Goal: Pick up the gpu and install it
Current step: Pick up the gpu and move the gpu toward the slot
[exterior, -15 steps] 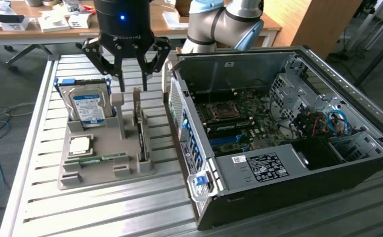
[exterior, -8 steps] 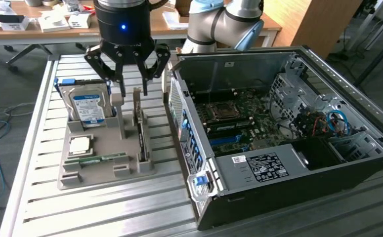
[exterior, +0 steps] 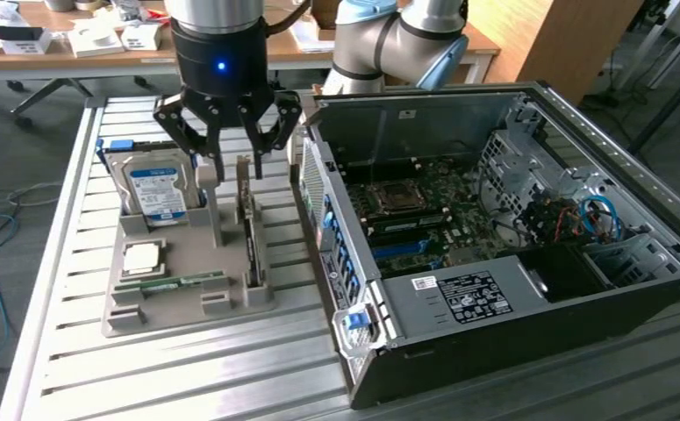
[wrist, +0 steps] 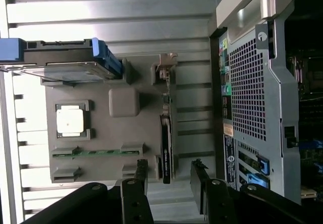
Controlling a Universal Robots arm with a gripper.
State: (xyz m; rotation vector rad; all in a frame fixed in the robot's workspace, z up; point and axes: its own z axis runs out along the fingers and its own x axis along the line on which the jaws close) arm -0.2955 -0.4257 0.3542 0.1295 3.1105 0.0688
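We are looking at a slatted metal table [exterior: 70, 368] in a workshop, with a cluttered wooden desk [exterior: 35, 44] behind it. An open case [exterior: 433, 114] is lying on its side toward the exterior view's right, and a grey holder [exterior: 170, 316] is sitting just beside it toward the left. The exterior view is giving us the inside of the case, where the motherboard [exterior: 422, 210] is lying exposed. It is also showing the holder's load: a hard drive [exterior: 158, 189] standing upright, a processor [exterior: 143, 256] lying flat, a memory stick [exterior: 182, 282] in its groove and the gpu [exterior: 249, 237] standing on edge in the slot nearest the case. The gripper [exterior: 237, 167] is hanging over that card, its fingers spread and carrying nothing. From this angle we cannot tell whether they are touching the card. The wrist view is settling the point. We are seeing the gpu [wrist: 165, 148] edge-on, with its silver bracket [wrist: 164, 67] at the far end. The gripper [wrist: 170, 176] is straddling the card, one black finger [wrist: 141, 171] on each side with a gap between each finger and the board. This view is also showing the perforated rear panel [wrist: 250, 98] of the case, close beside the holder [wrist: 123, 103].
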